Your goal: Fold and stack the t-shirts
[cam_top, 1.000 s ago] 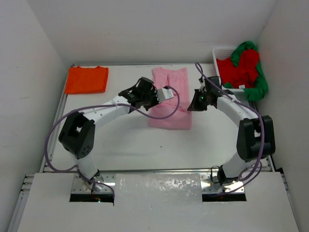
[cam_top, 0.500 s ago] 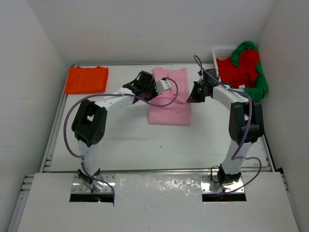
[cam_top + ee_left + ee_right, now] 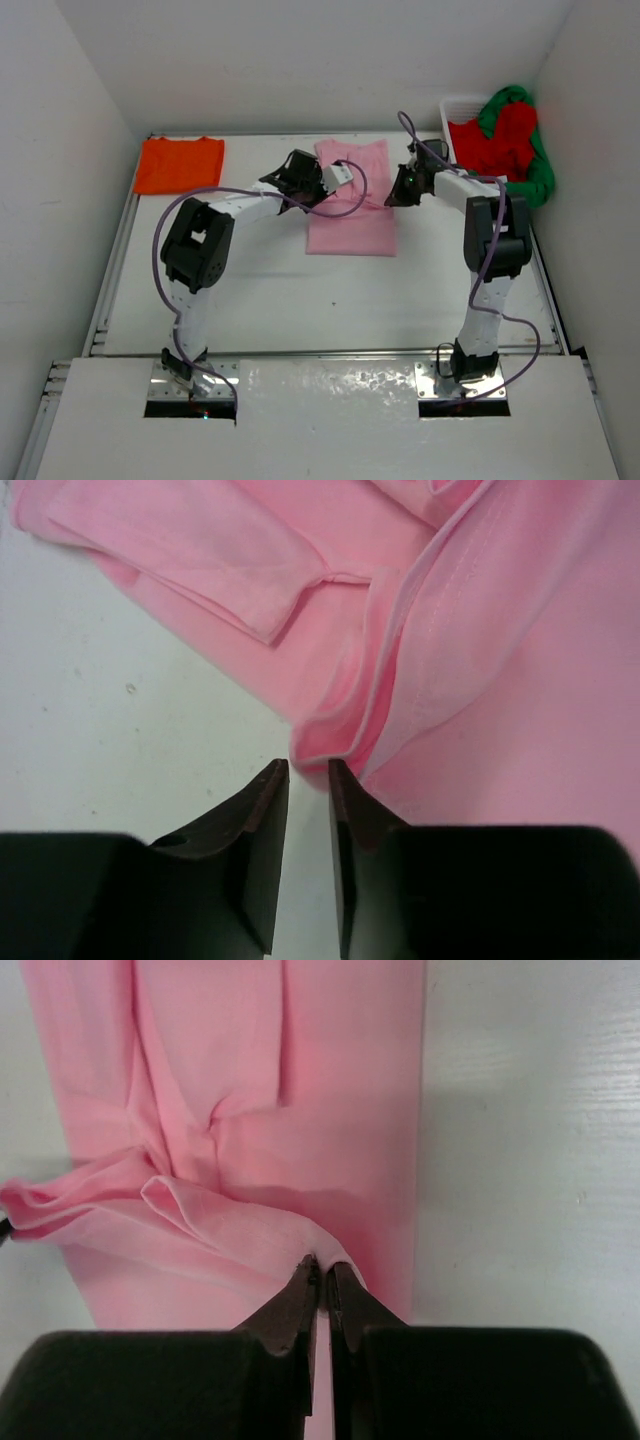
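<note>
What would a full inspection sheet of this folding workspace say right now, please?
Surface: white table, faint specks.
Job's things: pink t-shirt partly folded at centre; orange t-shirt folded, far left; red t-shirt and green t-shirt heaped in the basket.
Clutter: white basket, far right corner.
Grippers: left gripper slightly open at the pink hem, gripping nothing; right gripper shut on a pink fold.
Cables: purple cables loop from both arms; one hangs over the pink t-shirt.
Surroundings: white walls on three sides.
</note>
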